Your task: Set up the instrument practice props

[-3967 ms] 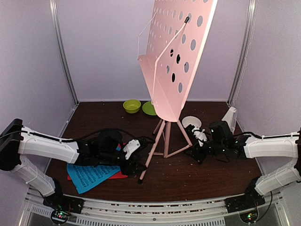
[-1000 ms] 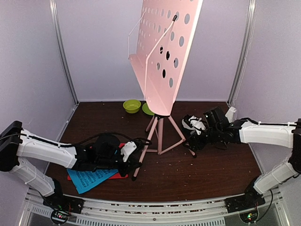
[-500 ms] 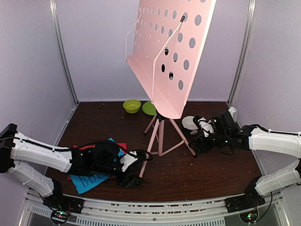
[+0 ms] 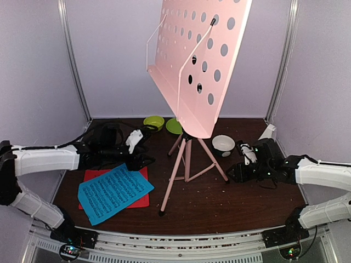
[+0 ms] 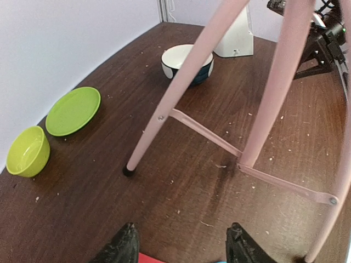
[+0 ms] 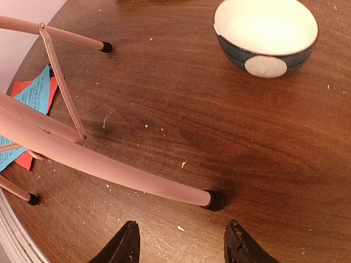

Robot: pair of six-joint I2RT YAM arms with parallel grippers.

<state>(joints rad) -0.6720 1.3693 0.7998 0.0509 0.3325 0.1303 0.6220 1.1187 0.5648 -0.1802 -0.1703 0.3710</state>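
The pale pink music stand point(image 4: 186, 156) stands upright on its three legs mid-table, its hole-dotted desk point(image 4: 200, 60) tilted high above. The blue sheet point(image 4: 114, 192) lies on the red sheet point(image 4: 141, 200) at front left. The white metronome point(image 4: 267, 132) sits at the back right. My left gripper point(image 4: 143, 160) is open and empty, left of the stand and just behind the sheets; its wrist view shows the legs point(image 5: 175, 87) ahead. My right gripper point(image 4: 233, 174) is open and empty, just right of the stand's right foot point(image 6: 214, 200).
A lime green bowl point(image 4: 153, 123) and plate point(image 4: 174, 126) sit at the back behind the stand. A white bowl with a dark base point(image 4: 223, 143) stands between the stand and the metronome. Walls close in on three sides.
My left gripper has left the stand's front foot and moved back and left, uncovering the sheets. My right gripper has drawn slightly right of the right leg. The stand stays put.
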